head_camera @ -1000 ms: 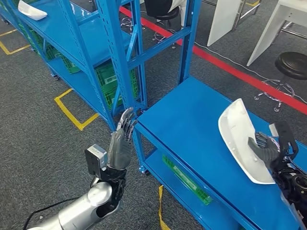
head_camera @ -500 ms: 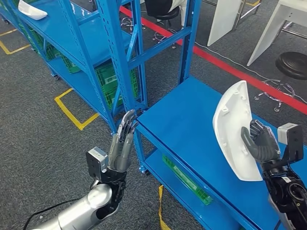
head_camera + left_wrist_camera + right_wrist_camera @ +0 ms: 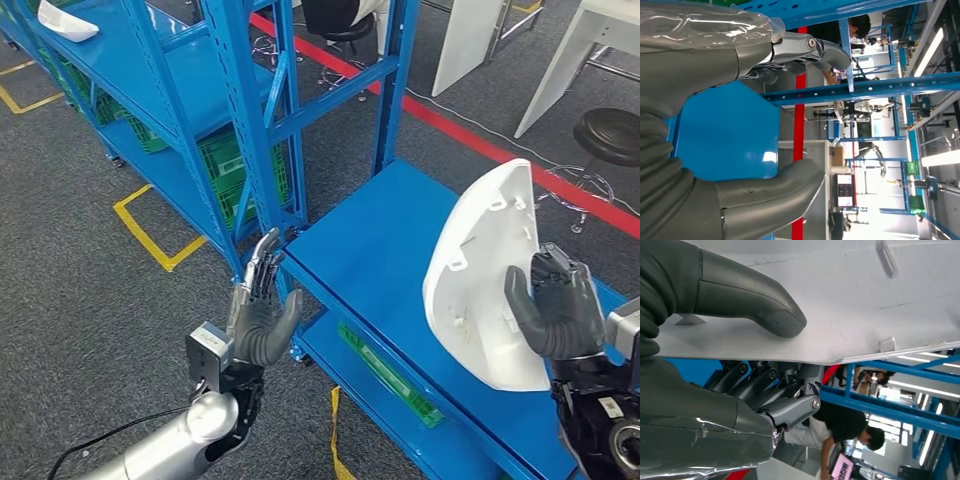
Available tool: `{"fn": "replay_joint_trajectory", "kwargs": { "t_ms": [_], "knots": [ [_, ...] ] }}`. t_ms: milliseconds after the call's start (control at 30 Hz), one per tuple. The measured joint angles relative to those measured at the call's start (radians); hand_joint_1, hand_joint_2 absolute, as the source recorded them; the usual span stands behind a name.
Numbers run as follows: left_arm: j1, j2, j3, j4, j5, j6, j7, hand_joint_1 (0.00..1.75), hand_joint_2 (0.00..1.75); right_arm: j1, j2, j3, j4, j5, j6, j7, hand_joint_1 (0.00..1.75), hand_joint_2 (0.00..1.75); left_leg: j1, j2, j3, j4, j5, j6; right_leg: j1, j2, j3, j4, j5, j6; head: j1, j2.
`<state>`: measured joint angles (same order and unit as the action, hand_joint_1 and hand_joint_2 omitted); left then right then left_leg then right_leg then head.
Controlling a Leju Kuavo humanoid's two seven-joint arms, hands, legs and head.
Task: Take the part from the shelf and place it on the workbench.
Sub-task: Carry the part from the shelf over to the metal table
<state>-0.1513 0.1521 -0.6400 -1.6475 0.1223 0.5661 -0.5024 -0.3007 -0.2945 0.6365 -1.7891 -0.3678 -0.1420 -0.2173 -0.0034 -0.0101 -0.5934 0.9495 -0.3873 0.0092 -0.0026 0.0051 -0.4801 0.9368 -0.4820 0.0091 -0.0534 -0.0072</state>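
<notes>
The part is a white curved plastic shell [image 3: 483,275], held upright above the blue shelf surface [image 3: 377,250] at the right. My right hand [image 3: 562,310] grips its near edge, thumb on the inner face and fingers behind it; the right wrist view shows the thumb [image 3: 753,295] pressed on the white part [image 3: 851,300]. My left hand [image 3: 260,315] is raised beside the shelf's blue corner post [image 3: 249,130], fingers spread and holding nothing; its thumb [image 3: 772,192] and fingers [image 3: 798,50] stand apart in the left wrist view.
A second white part [image 3: 66,20] lies on the far shelf [image 3: 113,60] at top left. Green crates [image 3: 241,175] sit under the shelves. Yellow floor tape [image 3: 151,240], a red floor line [image 3: 483,145], white table legs [image 3: 558,60] and a black stool [image 3: 607,135] lie beyond.
My right hand has lifted the white part off the shelf surface and tilted it upright, moving it left and up. My left hand has opened its thumb outward.
</notes>
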Motion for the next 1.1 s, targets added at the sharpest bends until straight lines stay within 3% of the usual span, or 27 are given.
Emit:
{"fn": "replay_joint_trajectory", "kwargs": {
  "t_ms": [667, 1100],
  "knots": [
    [0.002, -0.018, 0.000, 0.000, -0.008, -0.071, -0.008, 0.00, 1.75, 0.075, 0.029, 0.001, -0.188, 0.218, -0.031, -0.026, 1.75, 1.75, 0.000, 0.000, 0.000, 0.000, 0.000, 0.000, 0.000, 0.000, -0.001, 0.000, -0.001, -0.001, 0.000, 0.000],
    [0.006, -0.020, 0.000, 0.000, -0.016, -0.071, -0.015, 0.00, 1.75, 0.086, 0.043, 0.006, -0.190, 0.229, -0.043, -0.025, 1.75, 1.75, 0.000, 0.000, 0.000, 0.000, 0.000, 0.000, 0.000, 0.000, -0.001, 0.000, -0.001, -0.001, 0.000, 0.000]
  ]
}}
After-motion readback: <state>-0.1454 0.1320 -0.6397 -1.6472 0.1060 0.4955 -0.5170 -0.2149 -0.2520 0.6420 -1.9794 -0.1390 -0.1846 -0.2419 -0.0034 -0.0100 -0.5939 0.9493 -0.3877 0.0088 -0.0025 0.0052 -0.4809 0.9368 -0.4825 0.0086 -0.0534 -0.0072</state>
